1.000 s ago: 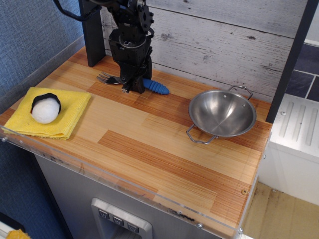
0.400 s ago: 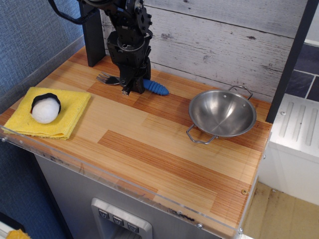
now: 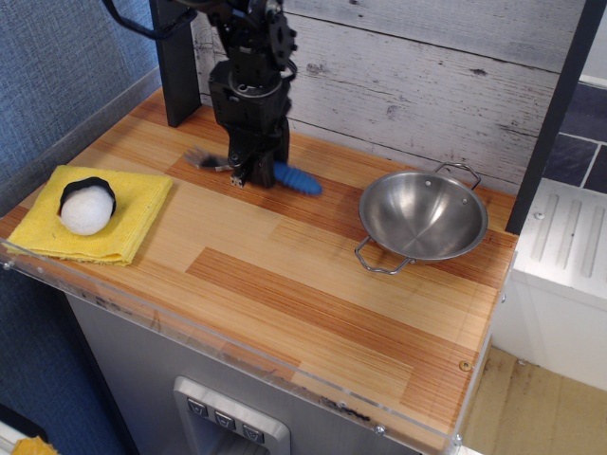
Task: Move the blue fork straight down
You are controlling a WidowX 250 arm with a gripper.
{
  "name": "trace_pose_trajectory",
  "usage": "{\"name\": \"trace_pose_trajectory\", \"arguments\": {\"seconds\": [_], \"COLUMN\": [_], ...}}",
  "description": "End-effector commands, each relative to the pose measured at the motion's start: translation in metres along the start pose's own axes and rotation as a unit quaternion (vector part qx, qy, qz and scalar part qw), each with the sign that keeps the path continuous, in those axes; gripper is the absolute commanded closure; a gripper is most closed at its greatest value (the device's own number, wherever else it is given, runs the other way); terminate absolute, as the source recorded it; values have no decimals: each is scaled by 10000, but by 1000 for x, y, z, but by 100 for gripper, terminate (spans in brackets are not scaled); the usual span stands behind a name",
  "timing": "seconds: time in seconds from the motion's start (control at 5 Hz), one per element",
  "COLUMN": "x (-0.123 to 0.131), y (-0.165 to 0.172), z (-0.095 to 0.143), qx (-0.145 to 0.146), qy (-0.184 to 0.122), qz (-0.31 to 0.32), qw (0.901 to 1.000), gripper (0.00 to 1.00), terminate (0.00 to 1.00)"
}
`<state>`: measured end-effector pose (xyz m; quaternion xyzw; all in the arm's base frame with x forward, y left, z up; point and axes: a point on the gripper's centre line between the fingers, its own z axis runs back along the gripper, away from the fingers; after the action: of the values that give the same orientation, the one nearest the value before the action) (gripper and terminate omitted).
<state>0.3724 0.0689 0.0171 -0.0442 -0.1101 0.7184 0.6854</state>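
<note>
The blue fork lies across the back of the wooden counter, its silver tines pointing left and its blue ribbed handle pointing right. My black gripper comes down over the fork's middle and hides the neck. Its fingers stand close on either side of the fork, shut on it. The fork looks slightly blurred and sits at or just above the counter surface.
A steel bowl with two handles stands to the right. A yellow cloth with a white and black ball on it lies at the front left. A dark post and the plank wall stand behind.
The gripper and the fork have shifted together a little toward the front of the counter; tines and handle both sit lower in the picture than before.
</note>
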Motion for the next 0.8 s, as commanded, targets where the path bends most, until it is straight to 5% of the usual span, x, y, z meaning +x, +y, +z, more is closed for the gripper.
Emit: {"name": "trace_pose_trajectory", "arguments": {"seconds": [0.0, 0.6], "x": [-22, -54], "y": [-2, 58], "z": [59, 68], "qx": [-641, -364], "qy": [-17, 201], "qz": [-15, -262], "qw": [9979, 9988], "gripper": [100, 100], "terminate": [0, 0]}}
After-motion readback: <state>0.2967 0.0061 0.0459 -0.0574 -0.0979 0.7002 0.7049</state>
